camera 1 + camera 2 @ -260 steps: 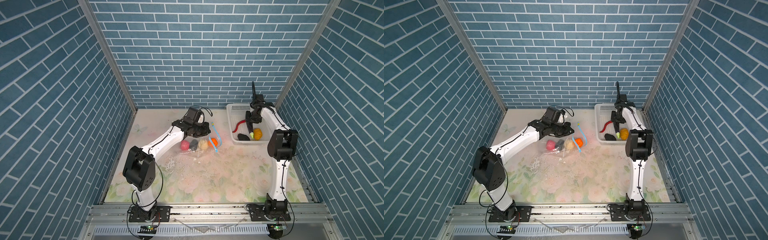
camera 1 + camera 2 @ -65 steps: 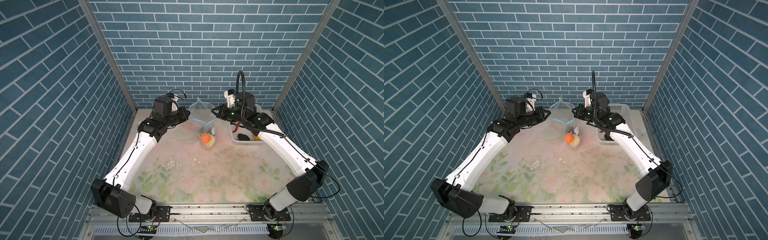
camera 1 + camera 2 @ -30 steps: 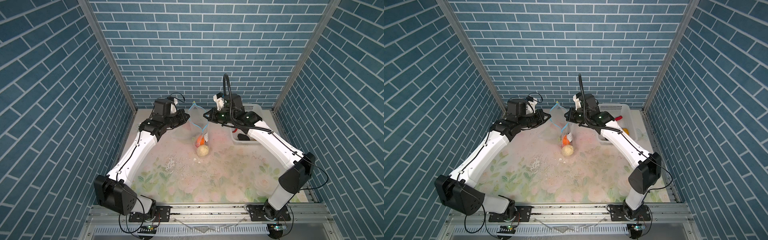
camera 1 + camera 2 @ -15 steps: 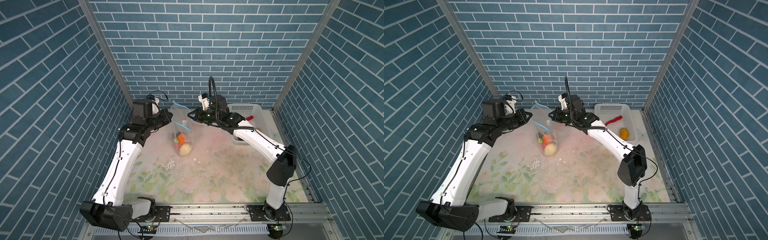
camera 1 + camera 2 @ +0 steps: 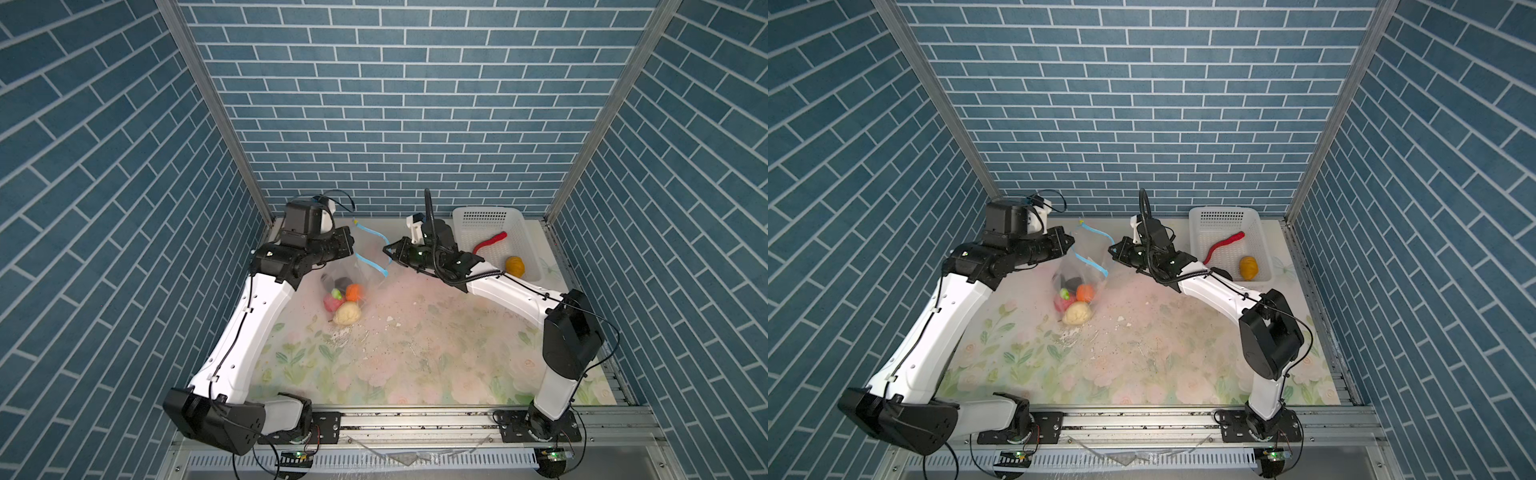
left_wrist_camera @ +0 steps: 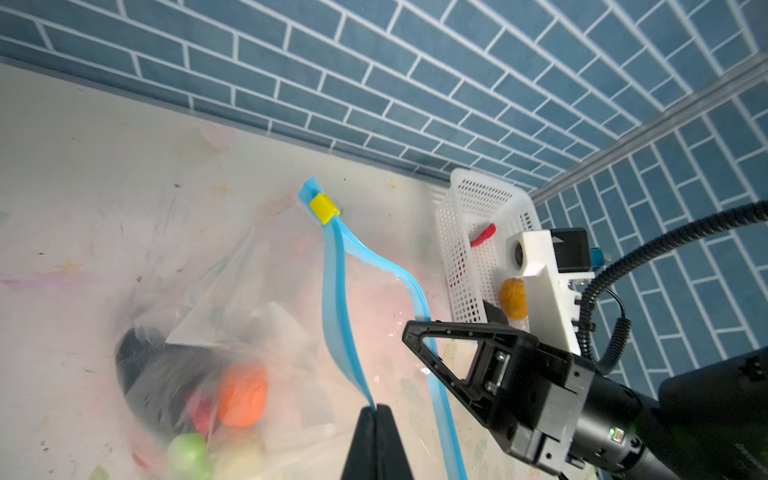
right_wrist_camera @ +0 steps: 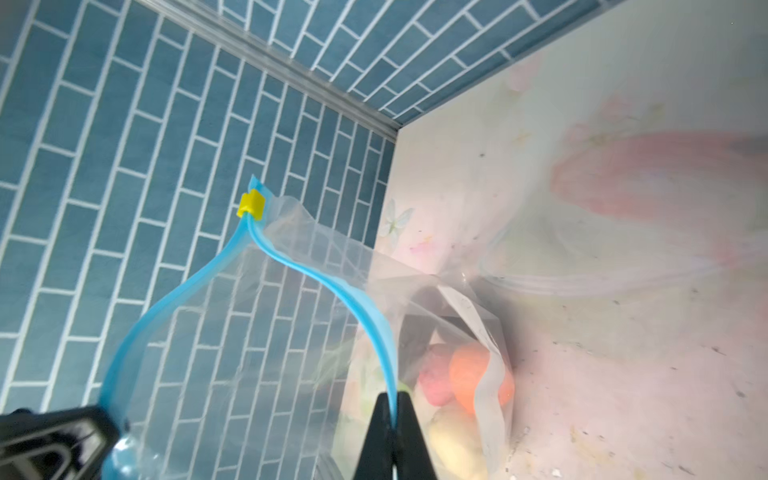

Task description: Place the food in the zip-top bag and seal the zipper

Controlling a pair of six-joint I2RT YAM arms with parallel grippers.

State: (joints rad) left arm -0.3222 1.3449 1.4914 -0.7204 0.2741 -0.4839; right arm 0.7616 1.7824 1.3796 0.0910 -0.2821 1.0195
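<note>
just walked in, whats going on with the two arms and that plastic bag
The two arms hold a clear zip-top bag open between them: the left end effector and the right end effector are each shut on one lip of its light-blue zipper. Orange, pink, cream and black toy foods sit in the bag's bottom. A red chili and a yellow-brown lump lie in the white basket. The bag is not yet sealed.

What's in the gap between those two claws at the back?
The zip-top bag, mouth spread open: left gripper and right gripper each pinch one strip of its blue zipper. Both top views show it.
</note>
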